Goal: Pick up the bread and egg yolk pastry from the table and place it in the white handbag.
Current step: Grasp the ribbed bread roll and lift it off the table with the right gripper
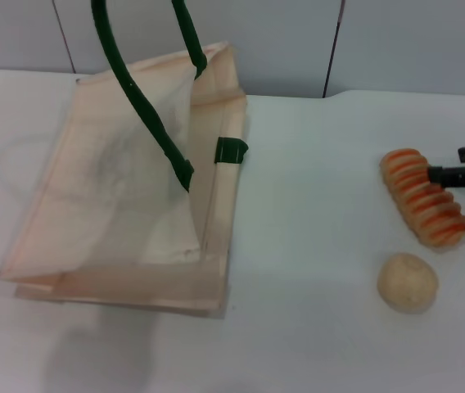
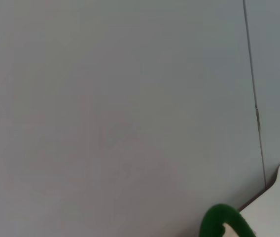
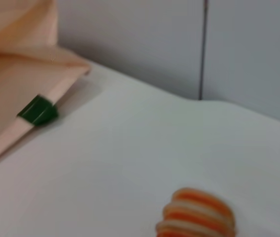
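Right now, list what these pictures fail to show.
- Right gripper: head view's edge cuts it off beside the bread; fingers unclear.
- Left gripper: in no view; green handles run off the top edge.
- White handbag interior: hidden by its fabric.
- Egg yolk pastry: absent from wrist views.

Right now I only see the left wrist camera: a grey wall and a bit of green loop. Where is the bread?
Observer: The bread lies on the table, well off to the right of the white handbag.
Operator: Is anything near it?
Observer: Yes, the right gripper is right at the bread's outer side.
Operator: And the round pastry?
Observer: The egg yolk pastry sits on the table beside the bread, closer to the robot, with nothing touching it.
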`<action>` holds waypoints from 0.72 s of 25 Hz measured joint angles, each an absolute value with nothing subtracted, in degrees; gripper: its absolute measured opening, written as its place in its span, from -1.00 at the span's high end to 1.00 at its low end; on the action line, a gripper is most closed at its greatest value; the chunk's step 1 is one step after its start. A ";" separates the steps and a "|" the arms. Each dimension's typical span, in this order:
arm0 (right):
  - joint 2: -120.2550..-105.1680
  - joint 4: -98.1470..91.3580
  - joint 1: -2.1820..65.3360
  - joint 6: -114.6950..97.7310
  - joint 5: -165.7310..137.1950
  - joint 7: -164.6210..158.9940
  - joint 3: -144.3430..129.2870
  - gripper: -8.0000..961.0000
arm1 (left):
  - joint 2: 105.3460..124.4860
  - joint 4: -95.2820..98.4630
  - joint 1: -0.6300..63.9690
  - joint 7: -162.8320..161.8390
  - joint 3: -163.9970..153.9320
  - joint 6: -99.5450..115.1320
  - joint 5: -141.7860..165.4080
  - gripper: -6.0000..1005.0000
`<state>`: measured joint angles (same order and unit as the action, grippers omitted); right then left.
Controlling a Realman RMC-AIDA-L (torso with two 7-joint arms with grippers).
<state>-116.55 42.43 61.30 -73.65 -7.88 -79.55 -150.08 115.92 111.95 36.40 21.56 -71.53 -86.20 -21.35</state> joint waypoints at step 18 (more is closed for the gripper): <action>-116.43 38.67 60.79 -75.71 -9.57 -91.67 -162.92 -0.56 | 116.07 110.70 36.65 22.29 -72.62 -85.44 -21.21 0.77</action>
<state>-116.43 38.67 60.79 -75.71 -9.57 -91.67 -162.92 116.07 110.70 36.65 22.29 -72.62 -85.44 -21.21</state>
